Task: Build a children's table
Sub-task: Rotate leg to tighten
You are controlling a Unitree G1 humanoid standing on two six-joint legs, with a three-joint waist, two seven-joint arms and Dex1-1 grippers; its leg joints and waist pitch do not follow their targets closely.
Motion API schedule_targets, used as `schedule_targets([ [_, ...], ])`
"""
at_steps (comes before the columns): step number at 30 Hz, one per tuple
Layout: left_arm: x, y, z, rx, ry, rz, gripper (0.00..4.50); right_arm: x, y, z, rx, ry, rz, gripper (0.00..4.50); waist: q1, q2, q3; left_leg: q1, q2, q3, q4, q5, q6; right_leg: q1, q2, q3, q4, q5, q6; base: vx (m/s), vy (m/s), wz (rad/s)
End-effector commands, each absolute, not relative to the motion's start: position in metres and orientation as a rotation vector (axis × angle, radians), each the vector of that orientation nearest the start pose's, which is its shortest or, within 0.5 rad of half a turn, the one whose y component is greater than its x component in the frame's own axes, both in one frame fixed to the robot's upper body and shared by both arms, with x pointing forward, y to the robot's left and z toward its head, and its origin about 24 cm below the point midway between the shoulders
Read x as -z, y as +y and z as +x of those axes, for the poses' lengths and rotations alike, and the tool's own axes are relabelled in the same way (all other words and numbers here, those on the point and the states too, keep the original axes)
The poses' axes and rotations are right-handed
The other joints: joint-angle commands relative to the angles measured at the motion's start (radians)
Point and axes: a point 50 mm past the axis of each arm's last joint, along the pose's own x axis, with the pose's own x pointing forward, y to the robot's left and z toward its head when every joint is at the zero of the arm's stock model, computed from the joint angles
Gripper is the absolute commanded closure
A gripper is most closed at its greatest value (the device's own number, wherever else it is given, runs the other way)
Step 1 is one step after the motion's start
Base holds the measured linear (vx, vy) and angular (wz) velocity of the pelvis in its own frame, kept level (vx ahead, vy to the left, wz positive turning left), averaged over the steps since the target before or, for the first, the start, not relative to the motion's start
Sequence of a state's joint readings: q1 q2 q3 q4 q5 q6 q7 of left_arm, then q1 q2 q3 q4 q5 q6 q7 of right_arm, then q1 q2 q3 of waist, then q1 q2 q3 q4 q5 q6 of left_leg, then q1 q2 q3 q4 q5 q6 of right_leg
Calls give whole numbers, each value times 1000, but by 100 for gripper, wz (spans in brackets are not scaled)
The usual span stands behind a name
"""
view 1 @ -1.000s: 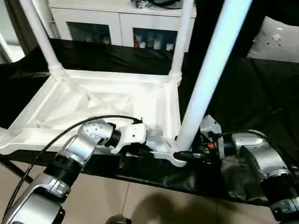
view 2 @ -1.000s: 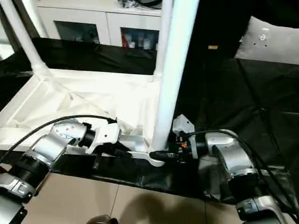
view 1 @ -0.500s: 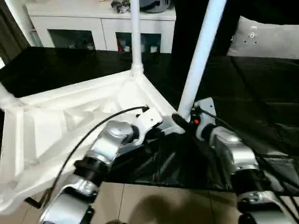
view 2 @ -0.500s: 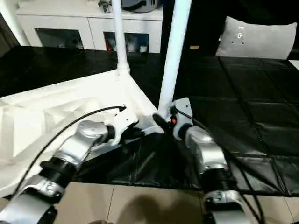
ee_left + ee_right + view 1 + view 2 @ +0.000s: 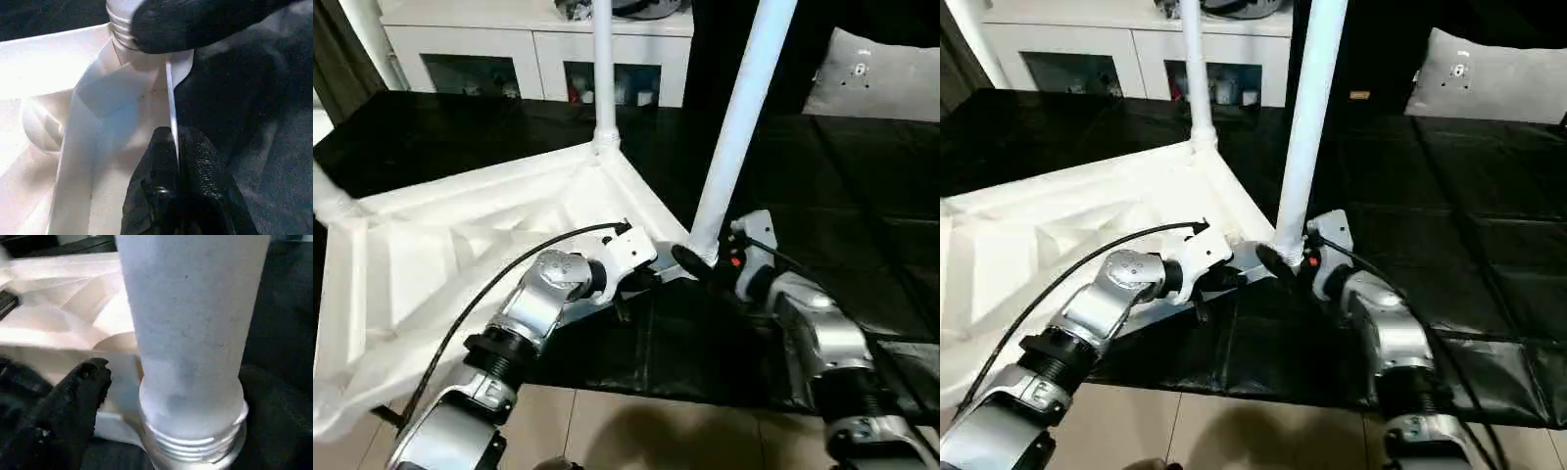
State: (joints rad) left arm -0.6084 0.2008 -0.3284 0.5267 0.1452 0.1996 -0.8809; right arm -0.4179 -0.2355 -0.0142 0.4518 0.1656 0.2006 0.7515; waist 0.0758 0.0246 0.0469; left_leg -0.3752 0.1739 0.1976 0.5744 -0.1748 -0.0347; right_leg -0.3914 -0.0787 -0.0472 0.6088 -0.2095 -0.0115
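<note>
Both silver forearms reach forward and converge toward each other. The left gripper point(image 5: 173, 161), with two black fingers, is pinched tight, its fingertips pressed together on a thin white edge. The right gripper point(image 5: 705, 266) has its black fingers point(image 5: 83, 387) spread wide apart.

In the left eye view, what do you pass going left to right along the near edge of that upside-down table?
Tabletop's ribbed underside → left gripper, pinching the rim → near corner leg → right gripper, beside the leg's base → black mat.
</note>
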Motion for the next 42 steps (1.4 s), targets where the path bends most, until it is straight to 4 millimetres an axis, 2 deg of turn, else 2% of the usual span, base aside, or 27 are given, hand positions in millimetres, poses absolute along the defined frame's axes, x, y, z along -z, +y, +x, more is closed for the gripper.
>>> schedule_targets([
  [1,-48,85,322,1192,382,548,450,-55,-146,312,-889,201,-10,5,3,-14,-55,10,55,-28,-59,-169,78,42,-72,41,-78,-113,-207,0,0,0],
  [2,-48,86,322,1200,381,551,450,-55,-148,312,-893,201,-16,5,5,-14,-56,10,55,-28,-57,-163,81,43,-72,40,-77,-104,-209,0,0,0],
  [4,-49,92,318,1282,370,584,450,-60,-158,311,-951,203,-67,5,9,-12,-62,5,55,-27,-51,-123,97,43,-69,39,-65,-26,-222,0,0,0],
  [5,-49,93,317,1307,371,593,450,-61,-161,311,-965,202,-79,5,9,-11,-60,4,56,-26,-52,-125,102,42,-68,38,-65,-17,-227,0,0,0],
  [9,-45,103,308,1431,412,659,450,-70,-169,308,-1068,192,-121,5,19,-7,-59,9,62,-24,-52,-150,100,40,-69,36,-63,-23,-245,0,0,0],
  [11,-45,106,306,1474,422,694,450,-72,-171,305,-1131,192,-116,5,23,-12,-60,10,63,-23,-52,-155,99,40,-71,36,-61,-28,-251,0,0,0],
  [13,-45,109,304,1511,420,707,450,-74,-171,303,-1181,195,-113,33,27,-15,-60,9,64,-23,-51,-159,97,40,-72,37,-62,-48,-245,0,0,0],
  [17,-45,112,300,1589,433,727,450,-73,-171,297,-1300,232,-105,63,33,-14,-60,10,64,-23,-51,-161,93,39,-73,36,-62,-69,-243,0,0,0],
  [19,-45,114,299,1615,440,734,450,-73,-171,294,-1340,253,-100,63,38,-15,-59,10,64,-23,-51,-158,91,38,-73,37,-61,-67,-241,0,0,0],
  [23,-45,115,297,1662,451,745,450,-70,-171,287,-1431,304,-103,101,42,-12,-60,10,64,-23,-50,-159,90,38,-73,37,-59,-65,-244,0,0,0],
  [37,-41,123,294,1698,511,735,450,-67,-170,281,-1503,358,-55,225,51,-16,-60,13,65,-24,-50,-163,74,36,-75,38,-61,-100,-237,0,0,0],
  [42,-40,117,292,1665,506,651,450,-64,-164,278,-1488,340,-10,241,53,-19,-60,12,66,-23,-50,-150,76,37,-75,38,-59,-94,-237,0,0,0],
])
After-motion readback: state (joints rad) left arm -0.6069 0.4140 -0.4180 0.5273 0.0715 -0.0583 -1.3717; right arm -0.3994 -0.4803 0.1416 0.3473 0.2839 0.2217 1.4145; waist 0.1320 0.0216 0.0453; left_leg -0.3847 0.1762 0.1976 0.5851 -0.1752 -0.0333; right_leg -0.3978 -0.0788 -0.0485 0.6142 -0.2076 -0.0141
